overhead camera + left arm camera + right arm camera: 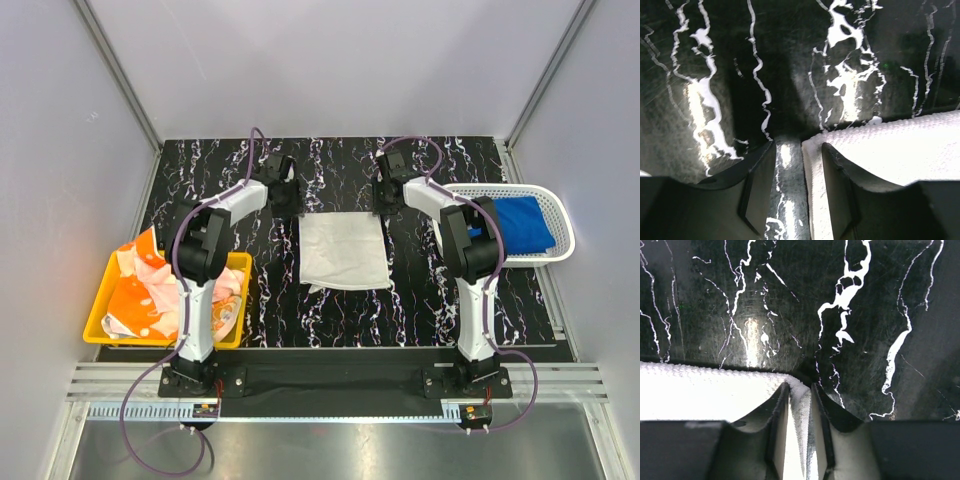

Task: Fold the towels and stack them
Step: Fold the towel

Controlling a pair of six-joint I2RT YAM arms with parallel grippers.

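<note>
A plain off-white towel [343,250] lies flat in the middle of the black marbled table. My left gripper [285,205] is down at its far left corner. It stands open [799,150], one finger on the bare table and the other over the towel [890,145], with the towel's edge in the gap. My right gripper [385,200] is at the far right corner. Its jaws [800,387] have closed narrowly, and the towel corner [802,390] is bunched between them. A royal blue towel [522,224] lies in the white basket. Orange-and-white and pale pink towels [150,295] fill the yellow bin.
The yellow bin [95,320] sits at the table's left edge beside my left arm. The white perforated basket [562,215] sits at the right edge behind my right arm. Grey walls enclose the table on three sides.
</note>
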